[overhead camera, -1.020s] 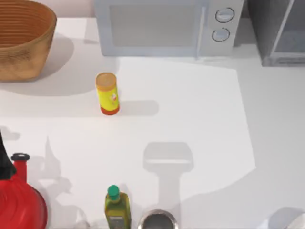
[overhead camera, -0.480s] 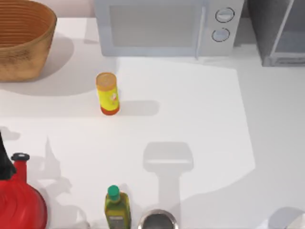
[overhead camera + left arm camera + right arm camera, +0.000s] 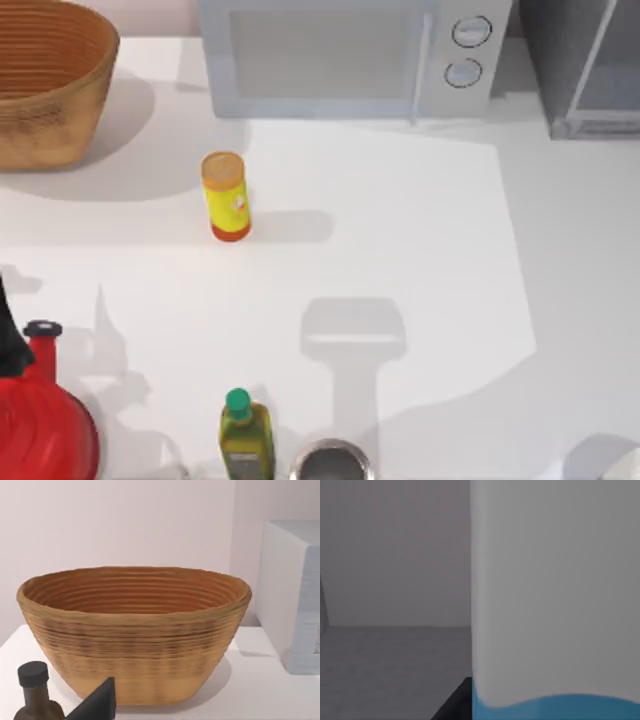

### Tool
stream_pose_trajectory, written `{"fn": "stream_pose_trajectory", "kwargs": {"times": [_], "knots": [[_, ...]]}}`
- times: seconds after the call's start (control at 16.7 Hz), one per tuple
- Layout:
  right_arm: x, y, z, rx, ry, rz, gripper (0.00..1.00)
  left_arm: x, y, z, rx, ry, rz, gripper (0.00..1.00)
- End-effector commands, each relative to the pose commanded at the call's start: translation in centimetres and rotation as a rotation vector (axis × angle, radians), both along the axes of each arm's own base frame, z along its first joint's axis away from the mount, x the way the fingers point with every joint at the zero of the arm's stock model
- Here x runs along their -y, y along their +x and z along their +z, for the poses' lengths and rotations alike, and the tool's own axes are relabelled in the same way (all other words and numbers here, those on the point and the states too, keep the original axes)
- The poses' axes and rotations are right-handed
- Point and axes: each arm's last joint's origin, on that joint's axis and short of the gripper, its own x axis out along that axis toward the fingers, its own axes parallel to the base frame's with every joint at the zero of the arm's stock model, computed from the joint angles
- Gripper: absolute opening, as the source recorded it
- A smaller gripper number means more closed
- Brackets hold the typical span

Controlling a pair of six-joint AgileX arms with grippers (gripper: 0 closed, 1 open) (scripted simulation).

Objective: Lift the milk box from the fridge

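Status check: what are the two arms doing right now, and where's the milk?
Right wrist camera pressed close to the milk box, grey fridge interior behind it. Left wrist camera faces the wicker basket, apparently idle. Nothing visibly blocking the carton.

Left pincer (image 3: 95,702) tip dark grey, matte, wedge-shaped, tapering to a point

- I see the milk box (image 3: 555,595) white above, a light-blue band below.
- The fridge (image 3: 580,65) is dark grey, its door panel pale.
- Yellow canister (image 3: 226,195), orange base.
- Basket (image 3: 135,630) tan, ribbed in rings.
- Microwave (image 3: 340,55) white.
- Olive bottle (image 3: 245,440), green cap.
- Red kettle (image 3: 40,420).
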Motion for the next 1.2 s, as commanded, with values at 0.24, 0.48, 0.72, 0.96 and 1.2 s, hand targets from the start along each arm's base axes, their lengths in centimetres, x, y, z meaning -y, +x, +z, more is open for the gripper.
{"fn": "stream_pose_trajectory", "kwargs": {"times": [0.24,0.48,0.72,0.96,1.2], "knots": [[0.1,0.0,2.1,0.003,-0.002,-0.002,0.00,0.0,0.0,0.0,0.000,0.000,0.000,1.00],[-0.1,0.0,4.5,-0.007,0.003,0.002,0.00,0.0,0.0,0.0,0.000,0.000,0.000,1.00],[0.0,0.0,4.7,-0.005,0.003,0.001,0.00,0.0,0.0,0.0,0.000,0.000,0.000,1.00],[0.2,-1.7,4.8,-0.009,-0.002,-0.005,0.00,0.0,0.0,0.0,0.000,0.000,0.000,1.00],[0.2,-6.3,4.4,-0.024,0.005,-0.005,0.00,0.0,0.0,0.0,0.000,0.000,0.000,1.00]]}}
